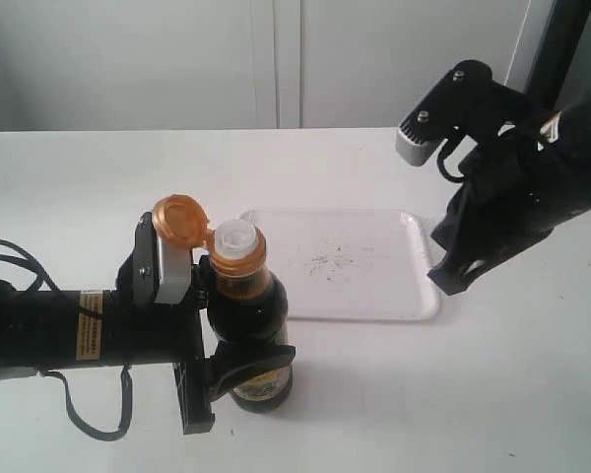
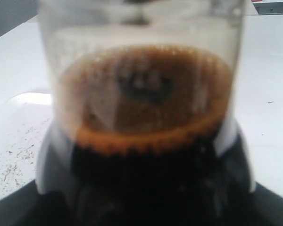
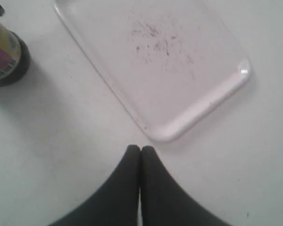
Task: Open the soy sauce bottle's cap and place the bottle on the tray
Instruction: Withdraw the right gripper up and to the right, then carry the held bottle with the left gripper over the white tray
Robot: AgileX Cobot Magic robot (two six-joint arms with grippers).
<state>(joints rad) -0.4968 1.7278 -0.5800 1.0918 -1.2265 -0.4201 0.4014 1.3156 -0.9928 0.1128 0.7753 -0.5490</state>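
**Cap flipped open; bottle upright in left gripper, off the tray**

Soy sauce bottle [image 1: 248, 325] stands upright on the white table [image 1: 69, 187], long axis vertical, neck and white spout pointing straight up. It sits just beside the tray's near-left corner, not on it; base on the table surface.

Cap [image 1: 178, 219] is hinged back to the left of the spout, its open face turned up and slightly toward the camera. Ribbed collar remains on the neck.

Left gripper [image 1: 238, 363] reaches in from the left, arm lying low and horizontal. Its 2 fingers clamp the bottle's lower body, 1 dark finger wrapping across the label. Left wrist view is filled by the bottle's clear neck and dark shoulder at close range, blurred.

Right gripper [image 3: 141, 162] hangs above the table off the tray's right end, fingers pressed together with nothing between them.

Tray [image 1: 414, 296] lies flat, long axis running left to right, with faint dark scuffs at its centre. Its near rim runs just to the right of the bottle's shoulder. The whole tray surface is bare. Open table lies near, far and to the left of the tray.
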